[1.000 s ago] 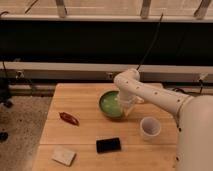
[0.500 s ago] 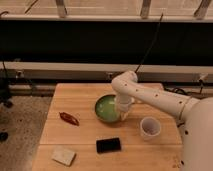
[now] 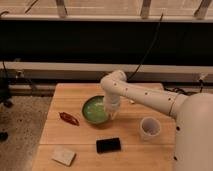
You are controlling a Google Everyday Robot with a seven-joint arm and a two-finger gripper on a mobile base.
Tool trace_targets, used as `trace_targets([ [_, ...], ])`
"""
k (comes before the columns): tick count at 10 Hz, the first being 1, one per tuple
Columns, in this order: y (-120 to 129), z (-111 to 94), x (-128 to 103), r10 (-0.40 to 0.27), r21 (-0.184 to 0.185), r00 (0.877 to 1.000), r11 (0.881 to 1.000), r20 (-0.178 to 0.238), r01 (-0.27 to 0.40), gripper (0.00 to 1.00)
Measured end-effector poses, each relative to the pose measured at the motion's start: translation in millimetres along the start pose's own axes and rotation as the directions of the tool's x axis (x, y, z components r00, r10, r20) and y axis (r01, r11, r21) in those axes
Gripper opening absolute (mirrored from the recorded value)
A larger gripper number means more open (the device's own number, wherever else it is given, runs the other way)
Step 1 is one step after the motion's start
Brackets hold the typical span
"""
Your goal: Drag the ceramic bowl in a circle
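The ceramic bowl (image 3: 95, 110) is a shallow glossy green bowl near the middle of the wooden table (image 3: 75, 92). My white arm reaches in from the right and bends down over it. The gripper (image 3: 113, 113) points down at the bowl's right rim, touching or inside that edge. The bowl's right side is hidden behind the gripper.
A small white cup (image 3: 149, 128) stands to the right of the bowl. A black phone (image 3: 108, 145) lies in front of the bowl. A red object (image 3: 69, 118) lies to its left. A pale flat block (image 3: 64, 156) sits near the table's front left corner.
The bowl and the gripper have moved together to the left and slightly toward the table's front. The other objects have not moved.
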Motion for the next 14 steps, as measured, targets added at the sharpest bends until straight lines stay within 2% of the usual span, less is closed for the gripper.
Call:
trace_targets([
  [1, -7, -1, 4, -0.015, 0.007, 1.0, 1.0, -0.002, 0.015, 0.14],
  [3, -39, -3, 21, -0.06, 0.031, 0.998, 0.998, -0.018, 0.06, 0.14],
  [7, -67, -8, 68, -0.053, 0.052, 0.998, 0.997, -0.046, 0.055, 0.14],
  [10, -53, -12, 101, 0.018, 0.052, 0.998, 0.999, -0.059, -0.015, 0.14],
  [14, -12, -10, 121, 0.143, 0.043, 0.989, 0.989, -0.044, -0.141, 0.14],
])
